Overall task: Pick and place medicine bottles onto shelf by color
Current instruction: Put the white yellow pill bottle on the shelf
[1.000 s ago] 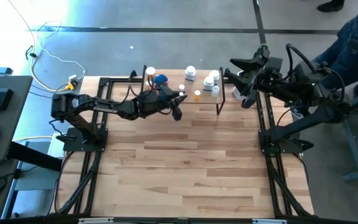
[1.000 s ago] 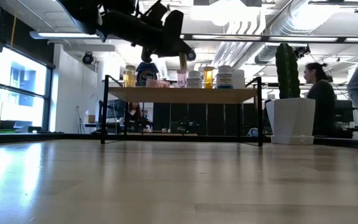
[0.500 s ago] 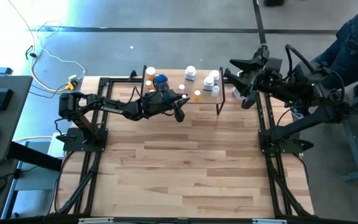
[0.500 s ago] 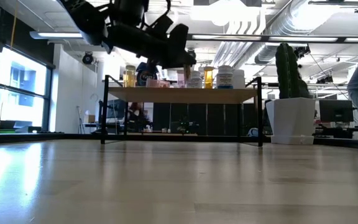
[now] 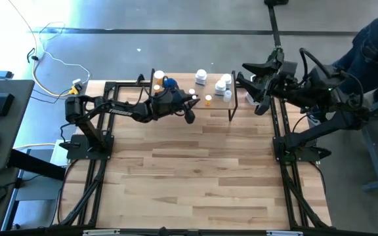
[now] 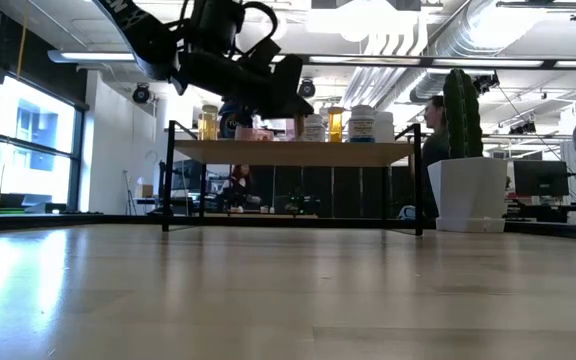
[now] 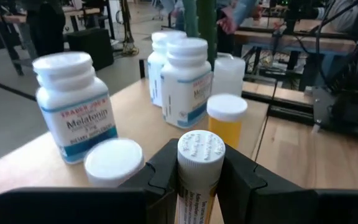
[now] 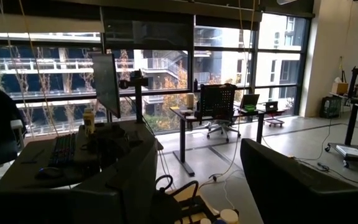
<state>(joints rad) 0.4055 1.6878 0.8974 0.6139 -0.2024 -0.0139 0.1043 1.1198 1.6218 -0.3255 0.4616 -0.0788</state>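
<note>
The left pincer [image 7: 197, 180] is clamped on a small orange bottle with a white ribbed cap [image 7: 199, 163], the bottle standing upright between the two dark fingers. Over the last second this arm has come down a little over the shelf [image 5: 212, 108], and the held bottle still hangs above the light wood board. That reads as the carry nearly done and the set-down about to come.

Just ahead of the pincer stands another orange bottle with a white cap [image 7: 227, 120], which looks like the matching colour group. Beyond that one are two tall white bottles [image 7: 187, 82]. Ahead and off to one side are a white melatonin bottle [image 7: 73, 106] and, close beside the fingers, a low white lid [image 7: 113, 162]. The gap around the orange one is tight, so a careless lowering could knock a neighbour.

The right pincer [image 5: 260, 105] waits off the shelf's right end, unmoved, its fingers apart and holding nothing.
</note>
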